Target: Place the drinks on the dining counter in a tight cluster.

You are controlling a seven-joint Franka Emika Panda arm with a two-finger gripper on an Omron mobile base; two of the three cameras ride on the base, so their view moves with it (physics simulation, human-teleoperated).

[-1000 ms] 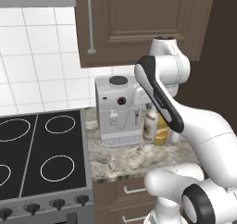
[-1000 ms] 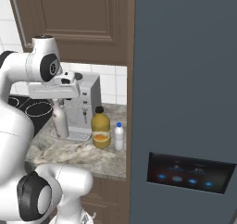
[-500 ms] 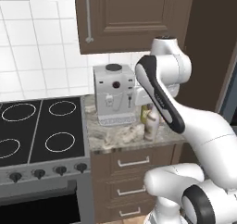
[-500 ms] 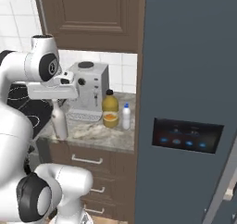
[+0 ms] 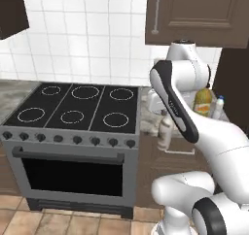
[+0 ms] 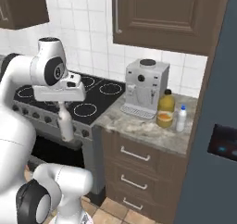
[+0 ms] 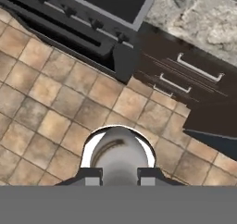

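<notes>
Nearest to us, our gripper [image 7: 118, 172] is clamped on the slim beige-white bottle [image 6: 66, 124], which hangs upright from the fingers [image 7: 92, 176] in front of the stove [image 5: 73, 113], over the tan floor tiles [image 7: 51, 102]. In the hand view we look straight down on the bottle's rounded top, held between the two dark tips.

Beyond it, the black cooktop and its row of knobs [image 5: 68, 139] lie to our left of the arm. Half a second ago the stove sat at the edge of the left base view and the coffee machine near the middle; now the stove takes the centre, so our base has driven and the whole scene has shifted with it. The bottle has kept its place under the hand.

Farther back, on the small marbled countertop [image 6: 139, 126], the silver coffee machine [image 6: 143, 86] stands with the orange-yellow jug [image 6: 165, 108] just beside it and the small white bottle with blue cap [image 6: 181, 118] next to that, both against the tall dark panel [image 6: 217, 102].
</notes>
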